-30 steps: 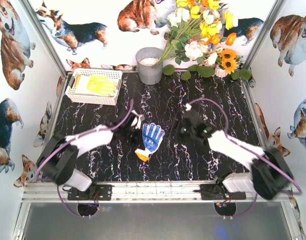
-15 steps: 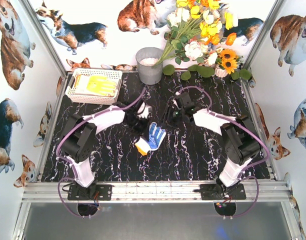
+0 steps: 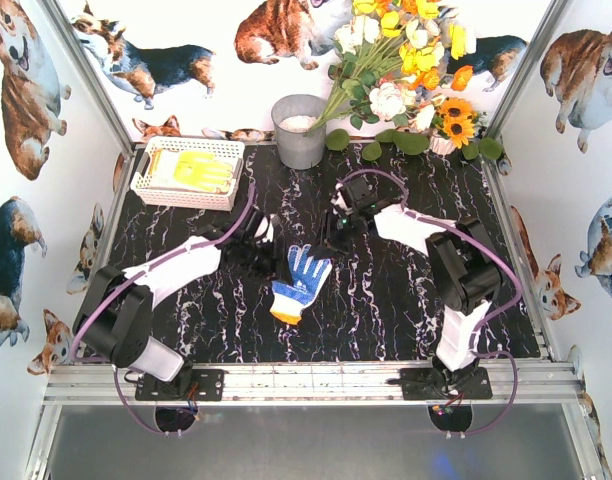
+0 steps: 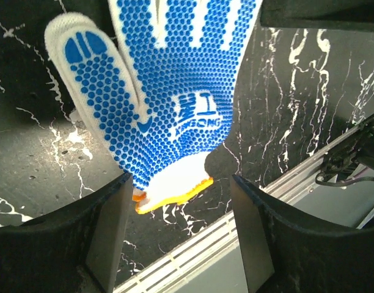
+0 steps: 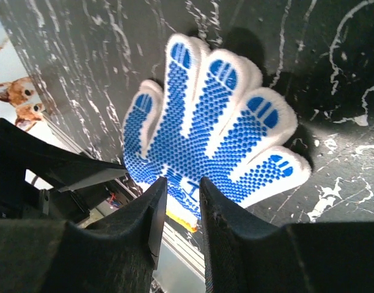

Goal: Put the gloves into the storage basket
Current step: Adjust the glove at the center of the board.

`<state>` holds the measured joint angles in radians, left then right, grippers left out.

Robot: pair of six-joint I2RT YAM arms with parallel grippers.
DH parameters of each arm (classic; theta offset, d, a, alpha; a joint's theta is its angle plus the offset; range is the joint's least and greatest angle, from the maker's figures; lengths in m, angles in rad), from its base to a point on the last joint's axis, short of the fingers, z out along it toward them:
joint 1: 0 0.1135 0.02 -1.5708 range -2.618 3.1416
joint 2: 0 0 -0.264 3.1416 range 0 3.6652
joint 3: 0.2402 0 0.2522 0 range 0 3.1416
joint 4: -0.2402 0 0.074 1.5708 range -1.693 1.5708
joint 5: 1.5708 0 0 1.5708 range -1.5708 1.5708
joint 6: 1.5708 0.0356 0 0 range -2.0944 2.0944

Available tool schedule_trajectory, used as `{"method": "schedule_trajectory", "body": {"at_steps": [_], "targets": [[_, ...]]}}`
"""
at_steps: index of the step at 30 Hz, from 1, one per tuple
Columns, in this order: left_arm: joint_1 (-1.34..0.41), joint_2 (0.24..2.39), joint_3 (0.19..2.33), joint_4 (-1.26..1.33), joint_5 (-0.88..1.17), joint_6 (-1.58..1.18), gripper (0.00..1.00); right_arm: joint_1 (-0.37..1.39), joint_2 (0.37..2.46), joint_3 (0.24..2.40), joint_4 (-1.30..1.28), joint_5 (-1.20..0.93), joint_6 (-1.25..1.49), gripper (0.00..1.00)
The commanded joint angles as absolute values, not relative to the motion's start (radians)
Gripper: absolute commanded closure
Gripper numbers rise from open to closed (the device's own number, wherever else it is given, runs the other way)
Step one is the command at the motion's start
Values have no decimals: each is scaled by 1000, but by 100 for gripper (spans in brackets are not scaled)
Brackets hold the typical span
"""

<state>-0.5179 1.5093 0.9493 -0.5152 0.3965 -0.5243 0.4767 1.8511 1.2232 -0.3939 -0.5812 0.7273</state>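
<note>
While the blue-dotted glove (image 3: 298, 283) lay palm up at frame centre on the black marbled table (image 3: 386, 300) | left gripper (image 3: 258, 248) just upper left of it, fingers wide apart | right gripper (image 3: 338, 222) just upper right, fingers narrowly parted, empty | storage basket (image 3: 186, 198) at upper left, yellow-palmed gloves (image 3: 202, 170) inside.

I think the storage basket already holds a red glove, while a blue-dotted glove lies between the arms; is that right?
Not quite: the glove in the storage basket is yellow, not red, as the top external view shows. The rest is right.
</note>
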Motion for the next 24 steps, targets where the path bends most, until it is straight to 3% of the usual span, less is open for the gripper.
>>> {"method": "schedule_trajectory", "body": {"at_steps": [1,15,21,24], "targets": [[-505,1511,854,-359,418,-598,41,477,1877,1246,-422,-617,690,71],[-577,1532,576,-13,469,-752,44,438,1918,1197,-512,-546,645,74],[-620,1576,613,8,420,-750,66,400,1904,1187,-553,-499,653,74],[-620,1581,668,-71,358,-714,83,389,1895,1194,-574,-468,644,74]]}}
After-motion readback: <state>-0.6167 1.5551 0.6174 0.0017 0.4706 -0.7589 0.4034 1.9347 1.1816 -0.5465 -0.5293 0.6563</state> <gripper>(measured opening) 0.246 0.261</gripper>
